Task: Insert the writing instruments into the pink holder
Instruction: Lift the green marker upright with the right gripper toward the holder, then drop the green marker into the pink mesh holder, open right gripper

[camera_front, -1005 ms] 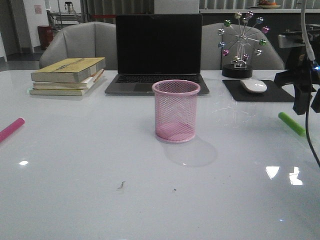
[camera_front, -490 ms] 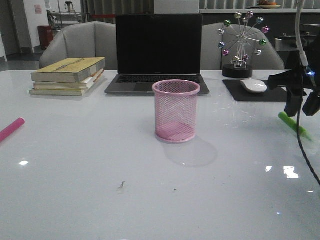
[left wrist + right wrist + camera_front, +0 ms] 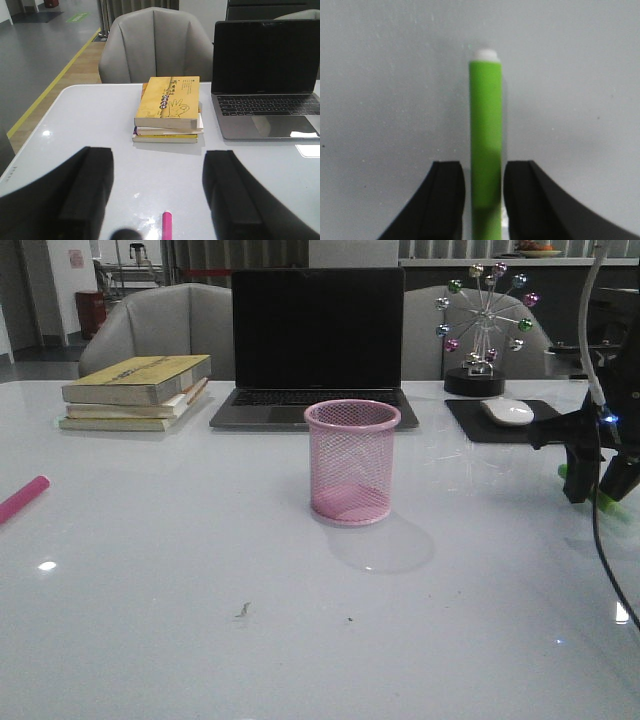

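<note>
Green pen (image 3: 486, 145) lies between lowered right pincer's (image 3: 482, 200) fingers.

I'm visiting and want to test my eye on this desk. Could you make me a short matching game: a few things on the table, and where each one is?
Things:
1. green pen
2. pink pen
3. pink cup
4. white mouse

Places:
A. on the dark pad
B. between the right gripper's fingers
C. middle of the table, empty
D. lying at the table's left edge

Pairs: 1-B, 2-D, 3-C, 4-A
</note>
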`<state>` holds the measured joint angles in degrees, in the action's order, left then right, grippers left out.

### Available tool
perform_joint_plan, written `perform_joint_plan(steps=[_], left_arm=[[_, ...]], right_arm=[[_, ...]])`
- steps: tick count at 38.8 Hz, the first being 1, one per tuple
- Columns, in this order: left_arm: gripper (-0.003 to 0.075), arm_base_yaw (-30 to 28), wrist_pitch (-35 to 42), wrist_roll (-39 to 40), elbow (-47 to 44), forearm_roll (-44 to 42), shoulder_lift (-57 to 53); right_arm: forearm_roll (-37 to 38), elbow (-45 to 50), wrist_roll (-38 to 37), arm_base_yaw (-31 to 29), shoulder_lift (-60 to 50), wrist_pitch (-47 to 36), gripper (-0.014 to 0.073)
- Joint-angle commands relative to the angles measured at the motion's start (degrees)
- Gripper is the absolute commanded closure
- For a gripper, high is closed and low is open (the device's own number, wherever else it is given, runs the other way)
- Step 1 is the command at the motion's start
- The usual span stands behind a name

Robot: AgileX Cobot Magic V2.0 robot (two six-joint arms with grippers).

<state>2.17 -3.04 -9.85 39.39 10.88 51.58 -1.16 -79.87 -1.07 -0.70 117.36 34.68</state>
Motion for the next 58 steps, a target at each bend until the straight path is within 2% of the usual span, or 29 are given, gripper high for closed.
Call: perform_joint_plan(steps=[1, 6, 9, 16, 26, 37, 53, 58], left_arm=[[0.0262, 0.19, 5.43, 0.13, 2.11, 0.61, -0.33], [0.0262, 0.19, 5.68, 0.13, 2.11, 0.61, -0.33], [0.0262, 0.19, 5.96, 0.13, 2.11, 0.61, -0.33], [0.0262, 0.19, 7.70, 0.13, 2.15, 0.61, -0.33], [0.0262, 0.19, 8.31, 0.13, 2.15, 0.61, -0.33], [0.0262, 0.19, 8.41, 0.13, 2.15, 0.61, -0.33], [0.0262, 0.19, 8.41, 0.13, 2.15, 0.61, -0.33], [0.0262, 0.19, 8.41, 0.13, 2.15, 0.61, -0.33]], right_arm=[[-0.01, -1.64, 0.21, -0.18, -2.21, -0.97, 0.0251], [-0.01, -1.64, 0.27, -0.18, -1.00, -0.08, 0.0254], [-0.01, -1.64, 0.27, -0.18, -0.09, 1.07, 0.0293], [-0.01, -1.64, 1.07, -0.18, 1.19, 3.92, 0.0549], [-0.01, -2.01, 1.07, -0.11, 0.55, 3.73, 0.0526], [-0.43, -2.01, 1.07, 1.70, -7.43, -4.65, 0.0526], [-0.37, -2.01, 1.07, 10.18, -19.31, -18.83, 0.0526], [-0.37, -2.01, 1.07, 15.22, -21.36, -26.84, 0.0526]])
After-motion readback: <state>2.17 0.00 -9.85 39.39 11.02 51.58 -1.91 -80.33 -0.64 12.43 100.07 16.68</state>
